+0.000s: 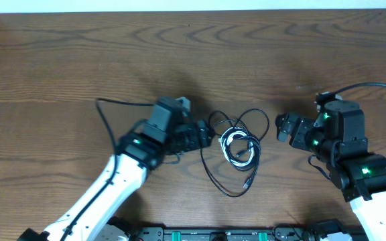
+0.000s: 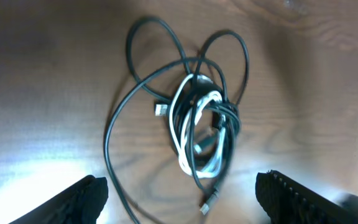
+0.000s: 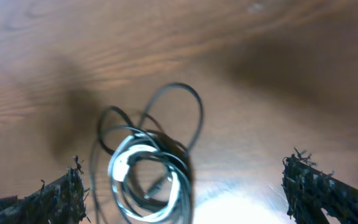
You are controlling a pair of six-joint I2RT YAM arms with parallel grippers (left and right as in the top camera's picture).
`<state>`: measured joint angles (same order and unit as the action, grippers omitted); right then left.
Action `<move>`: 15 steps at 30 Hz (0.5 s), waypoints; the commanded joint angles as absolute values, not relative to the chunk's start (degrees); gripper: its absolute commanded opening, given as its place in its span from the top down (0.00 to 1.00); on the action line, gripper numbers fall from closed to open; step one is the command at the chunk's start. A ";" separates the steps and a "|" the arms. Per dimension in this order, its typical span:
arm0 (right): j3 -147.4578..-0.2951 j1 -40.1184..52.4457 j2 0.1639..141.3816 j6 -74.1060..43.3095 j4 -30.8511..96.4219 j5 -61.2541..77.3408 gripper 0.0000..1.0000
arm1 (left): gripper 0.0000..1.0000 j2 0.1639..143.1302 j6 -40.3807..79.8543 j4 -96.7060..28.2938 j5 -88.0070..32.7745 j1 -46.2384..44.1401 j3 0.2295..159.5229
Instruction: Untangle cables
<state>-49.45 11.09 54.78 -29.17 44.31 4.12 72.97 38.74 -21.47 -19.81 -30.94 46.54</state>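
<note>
The brown wooden worktop (image 1: 59, 60) carries 1 tangled heap of cables (image 1: 236, 144) near its middle, closer to the robot's edge. Thin black cables (image 2: 107, 143) loop loosely around and beyond a coiled white cable (image 2: 183, 158), with a small plug end (image 2: 160, 109) beside the coil. The left fingers (image 2: 82, 198) are spread wide and grip nothing, just beside the heap. The right fingers (image 3: 319, 186) are likewise wide apart and empty, near its other side.

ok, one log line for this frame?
left gripper: open, empty, beside pile | right gripper: open, empty, opposite side | black cables + white cable: tangled, on table
</note>
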 commanded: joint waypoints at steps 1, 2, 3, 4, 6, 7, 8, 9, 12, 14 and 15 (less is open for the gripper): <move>-49.98 10.81 55.18 -30.22 46.59 1.63 0.01 | 0.18 75.40 37.41 -18.48 -7.92 -35.66 47.11; -49.95 10.81 55.55 -30.24 47.51 1.63 0.01 | 0.18 76.62 37.58 -16.80 -7.86 -37.17 47.11; -49.93 10.81 55.96 -30.22 47.99 1.63 0.01 | 0.18 77.89 37.56 -15.33 -7.84 -38.30 47.11; -49.93 10.81 56.42 -30.24 48.38 1.63 0.01 | 0.18 79.35 37.58 -13.93 -7.84 -39.22 47.11; -49.93 10.81 57.47 -30.22 48.71 1.63 0.01 | 0.18 82.54 37.78 -11.79 -7.84 -40.51 47.11; -49.93 10.81 57.98 -30.22 48.73 1.67 0.01 | 0.18 84.16 37.76 -11.14 -7.81 -40.86 47.11; -49.93 10.81 58.54 -30.24 48.88 1.74 0.01 | 0.18 85.89 37.78 -10.79 -7.16 -40.95 47.11; -49.93 10.81 58.96 -30.22 48.97 1.89 0.01 | 0.18 87.18 37.78 -10.81 -6.24 -40.95 47.11; -49.93 10.81 60.12 -30.22 49.10 2.09 0.01 | 0.18 90.32 37.76 -10.46 -4.89 -40.95 47.11; -49.93 10.81 60.80 -30.22 49.06 2.09 0.01 | 0.18 91.79 37.76 -10.00 -4.97 -41.21 47.11; -49.93 10.81 61.12 -30.22 49.04 2.09 0.01 | 0.18 92.44 37.76 -9.76 -4.97 -41.41 47.11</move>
